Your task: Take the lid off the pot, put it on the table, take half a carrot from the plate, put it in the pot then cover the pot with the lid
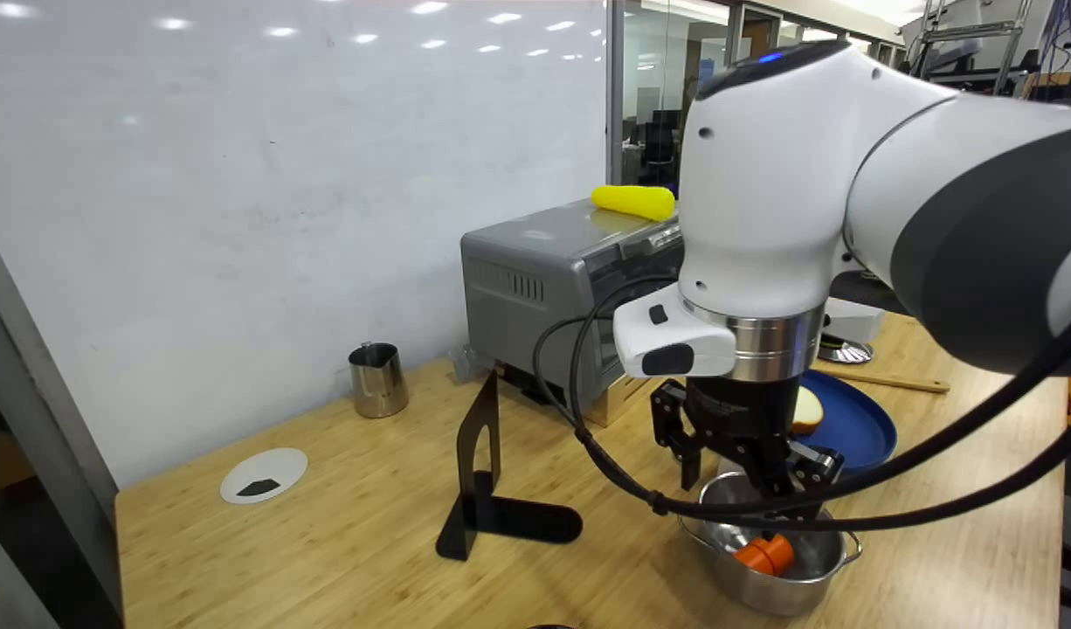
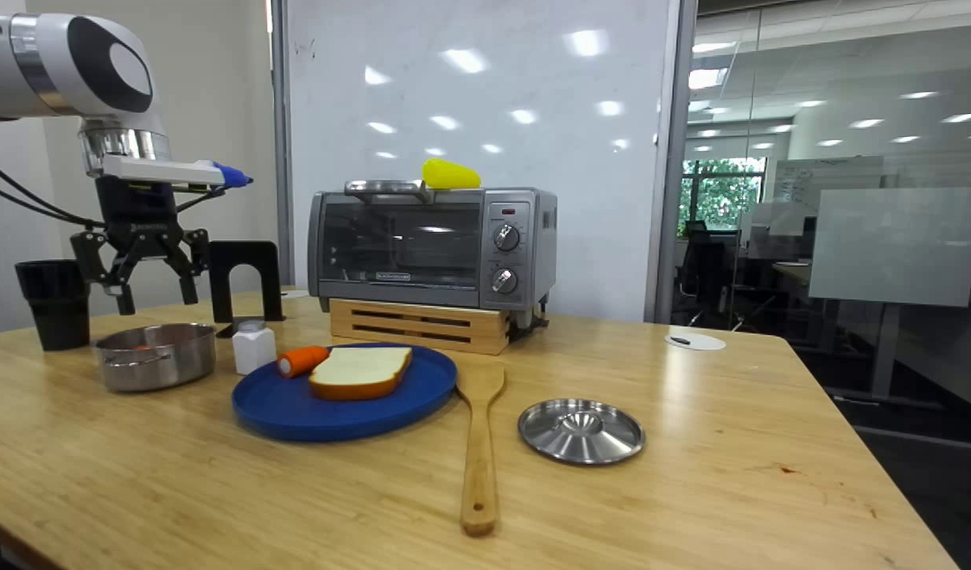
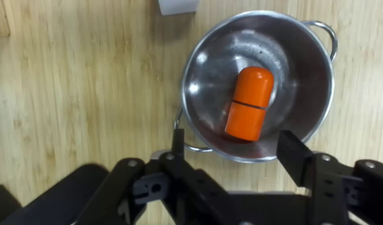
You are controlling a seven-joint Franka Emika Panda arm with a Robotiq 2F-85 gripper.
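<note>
Can read a BLACK+DECKER label [image 2: 393, 277] on the toaster oven [image 2: 438, 247]; can see the gripper [image 2: 157, 299] spread wide above the pot [image 2: 169, 366] and a half carrot [image 3: 250, 103] inside.

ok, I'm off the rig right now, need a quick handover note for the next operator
Claw: open, nothing held, above the steel pot.
Carrot half: lying in the pot; another carrot piece is on the blue plate.
Steel lid: on the wooden table, beside the wooden spatula.
Done: lid off, carrot in.
Left: cover the pot.
</note>
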